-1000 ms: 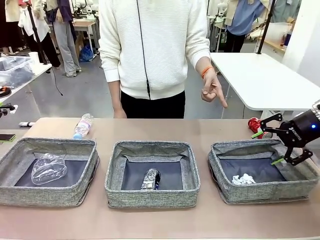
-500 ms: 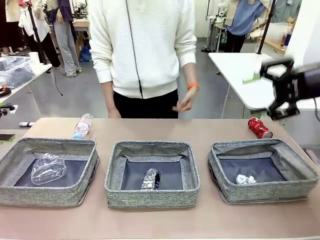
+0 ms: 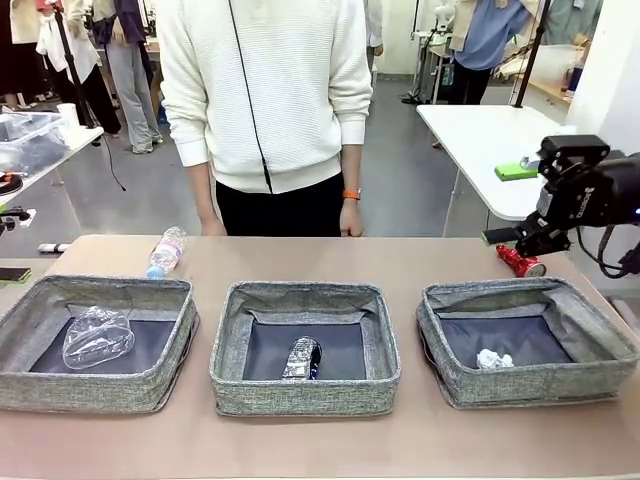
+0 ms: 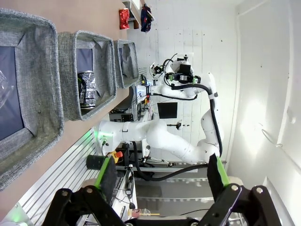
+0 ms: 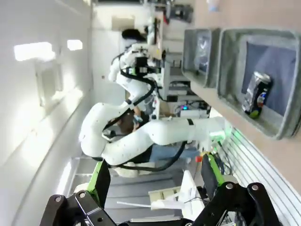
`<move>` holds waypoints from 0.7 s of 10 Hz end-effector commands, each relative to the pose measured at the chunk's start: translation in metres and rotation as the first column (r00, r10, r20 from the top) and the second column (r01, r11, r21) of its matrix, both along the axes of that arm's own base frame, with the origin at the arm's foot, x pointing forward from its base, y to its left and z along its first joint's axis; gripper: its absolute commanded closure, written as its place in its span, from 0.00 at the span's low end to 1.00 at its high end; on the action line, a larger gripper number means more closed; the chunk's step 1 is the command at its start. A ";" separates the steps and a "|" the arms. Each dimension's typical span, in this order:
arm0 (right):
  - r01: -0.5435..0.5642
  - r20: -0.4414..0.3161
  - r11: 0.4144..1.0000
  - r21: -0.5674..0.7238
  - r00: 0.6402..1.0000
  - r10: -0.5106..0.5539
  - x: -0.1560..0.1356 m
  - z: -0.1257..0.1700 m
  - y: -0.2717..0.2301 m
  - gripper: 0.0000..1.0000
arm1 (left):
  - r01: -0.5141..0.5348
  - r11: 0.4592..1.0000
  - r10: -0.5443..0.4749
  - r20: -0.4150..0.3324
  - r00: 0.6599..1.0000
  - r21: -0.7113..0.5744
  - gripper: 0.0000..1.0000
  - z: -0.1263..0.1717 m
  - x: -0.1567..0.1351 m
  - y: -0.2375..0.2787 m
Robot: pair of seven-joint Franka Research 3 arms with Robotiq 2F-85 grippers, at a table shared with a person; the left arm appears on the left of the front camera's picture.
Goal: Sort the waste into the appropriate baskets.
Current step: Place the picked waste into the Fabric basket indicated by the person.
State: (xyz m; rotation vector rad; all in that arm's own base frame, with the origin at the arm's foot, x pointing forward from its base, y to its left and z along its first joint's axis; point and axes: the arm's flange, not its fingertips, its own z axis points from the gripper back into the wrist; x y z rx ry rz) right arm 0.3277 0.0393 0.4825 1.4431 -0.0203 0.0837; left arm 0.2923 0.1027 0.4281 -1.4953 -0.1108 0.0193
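Three grey baskets stand in a row. The left basket [image 3: 100, 385] holds a crushed clear bottle [image 3: 97, 335]. A dark can [image 3: 302, 357] lies in the middle basket [image 3: 305, 392], and a white paper ball [image 3: 492, 358] in the right basket [image 3: 530, 382]. On the table behind them lie a red can [image 3: 520, 261] and a clear bottle [image 3: 166, 251]. My right gripper [image 3: 508, 203] hangs open and empty above the red can. The left wrist view shows my left gripper [image 4: 162, 176] open, off to the side of the baskets, with the dark can [image 4: 86, 89] and red can [image 4: 124, 19] in sight.
A person in a white sweater stands at the far edge, one hand [image 3: 350, 215] hanging by the side. A white side table [image 3: 480, 140] is behind my right gripper. In the right wrist view the middle basket [image 5: 230, 61] and dark can [image 5: 256, 94] lie beside my left arm [image 5: 141, 136].
My right gripper has risen from the right basket's edge and now hangs above the red can. The person has dropped the pointing hand and shifted left.
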 end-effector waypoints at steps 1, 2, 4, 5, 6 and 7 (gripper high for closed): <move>0.088 0.102 0.996 0.018 0.991 -0.090 -0.010 0.041 -0.003 0.00 | -0.001 1.000 0.001 0.001 1.000 0.000 0.00 0.002 -0.002 0.001; 0.088 0.102 0.996 0.018 0.991 -0.090 -0.010 0.041 -0.003 0.00 | -0.001 1.000 0.001 0.001 1.000 0.000 0.00 0.002 -0.002 0.001; 0.088 0.102 0.996 0.018 0.991 -0.090 -0.010 0.041 -0.003 0.00 | -0.001 1.000 0.001 0.001 1.000 0.000 0.00 0.002 -0.002 0.001; 0.088 0.102 0.996 0.018 0.991 -0.090 -0.010 0.041 -0.003 0.00 | -0.001 1.000 0.001 0.001 1.000 0.000 0.00 0.002 -0.002 0.001; 0.088 0.102 0.996 0.018 0.991 -0.090 -0.010 0.041 -0.003 0.00 | -0.001 1.000 0.001 0.001 1.000 0.000 0.00 0.002 -0.002 0.001; 0.088 0.102 0.996 0.018 0.991 -0.090 -0.010 0.041 -0.003 0.00 | -0.001 1.000 0.001 0.001 1.000 0.000 0.00 0.002 -0.002 0.001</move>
